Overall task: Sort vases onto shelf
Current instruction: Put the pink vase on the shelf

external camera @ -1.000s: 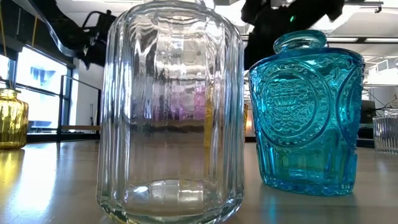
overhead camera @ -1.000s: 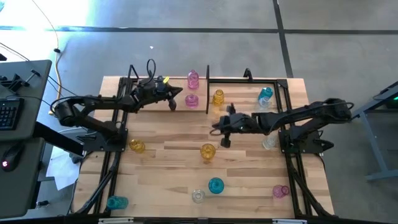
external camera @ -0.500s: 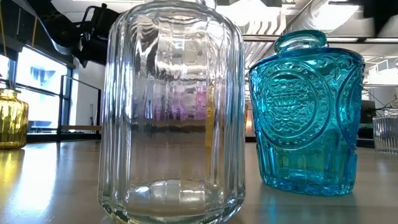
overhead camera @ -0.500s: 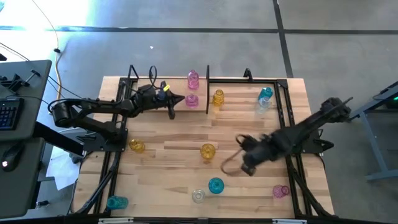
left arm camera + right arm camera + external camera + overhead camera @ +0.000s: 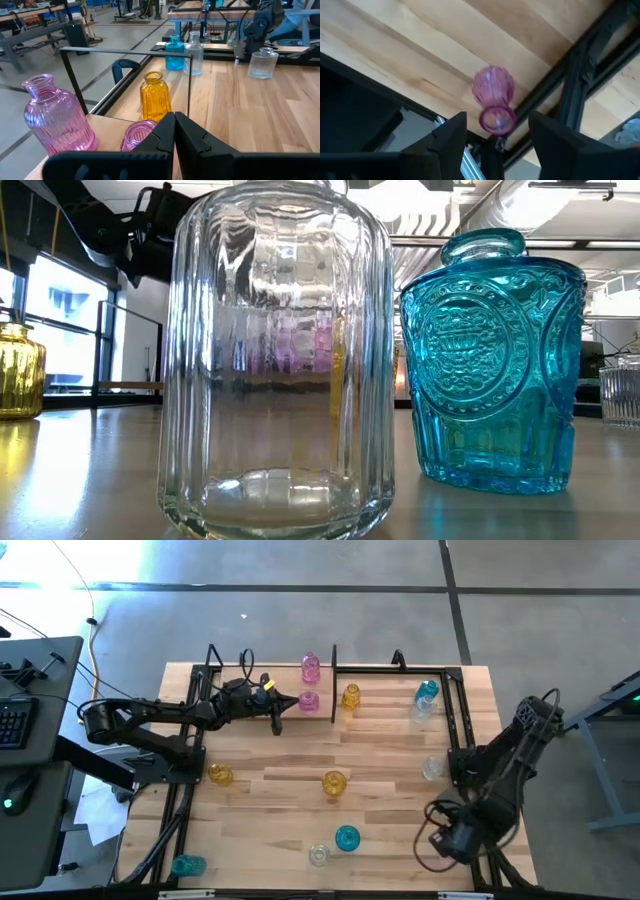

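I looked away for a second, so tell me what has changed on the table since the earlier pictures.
The right gripper swung from mid-table to the near right corner, open over the pink vase. The left gripper stayed shut by the shelf; no vases moved.

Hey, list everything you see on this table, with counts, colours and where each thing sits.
Pink vases: three, pink; two at the back, second; one at front right corner.
Amber vases: three, amber-yellow; one at back, two mid-table.
Teal vases: three, teal-blue; back right, front centre, front left corner.
Clear vases: three, clear; back right, right side, front centre.
Shelf: one, black frame, table's back.
Table: one, light wood.
Left hand: shut, by the back pink vases.
Right hand: open, over the front right pink vase.
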Robot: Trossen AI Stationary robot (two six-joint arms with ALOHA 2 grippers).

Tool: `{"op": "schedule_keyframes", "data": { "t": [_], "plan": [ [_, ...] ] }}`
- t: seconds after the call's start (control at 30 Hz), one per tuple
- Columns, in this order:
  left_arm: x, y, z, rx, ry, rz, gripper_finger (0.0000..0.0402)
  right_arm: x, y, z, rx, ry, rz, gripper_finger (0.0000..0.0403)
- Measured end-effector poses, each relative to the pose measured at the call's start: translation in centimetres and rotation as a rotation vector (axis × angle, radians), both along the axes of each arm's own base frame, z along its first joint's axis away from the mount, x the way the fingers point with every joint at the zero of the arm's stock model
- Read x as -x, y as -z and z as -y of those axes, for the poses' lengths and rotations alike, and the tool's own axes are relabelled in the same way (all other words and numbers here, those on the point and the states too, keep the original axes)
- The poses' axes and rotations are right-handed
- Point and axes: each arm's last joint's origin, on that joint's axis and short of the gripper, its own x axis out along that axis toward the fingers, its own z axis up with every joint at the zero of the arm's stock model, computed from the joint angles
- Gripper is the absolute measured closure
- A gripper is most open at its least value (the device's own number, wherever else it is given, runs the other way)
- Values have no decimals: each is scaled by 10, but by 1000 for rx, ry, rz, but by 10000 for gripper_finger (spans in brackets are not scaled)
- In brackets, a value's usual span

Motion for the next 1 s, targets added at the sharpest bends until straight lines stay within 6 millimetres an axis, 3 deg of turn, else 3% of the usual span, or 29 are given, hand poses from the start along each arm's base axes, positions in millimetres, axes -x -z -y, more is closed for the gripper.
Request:
{"op": "schedule_keyframes", "data": {
  "t": [0.27, 0.67, 1.0],
  "plan": [
    [0, 0, 0, 25, -5, 7, 401, 21, 14, -15, -6, -32, -7, 224],
    [0, 0, 0, 26, -6, 6, 401, 23, 60, -17, -43, -66, -2, 225],
    [0, 0, 0, 26, -6, 5, 401, 24, 69, -17, -81, -93, -7, 265]
  ]
}}
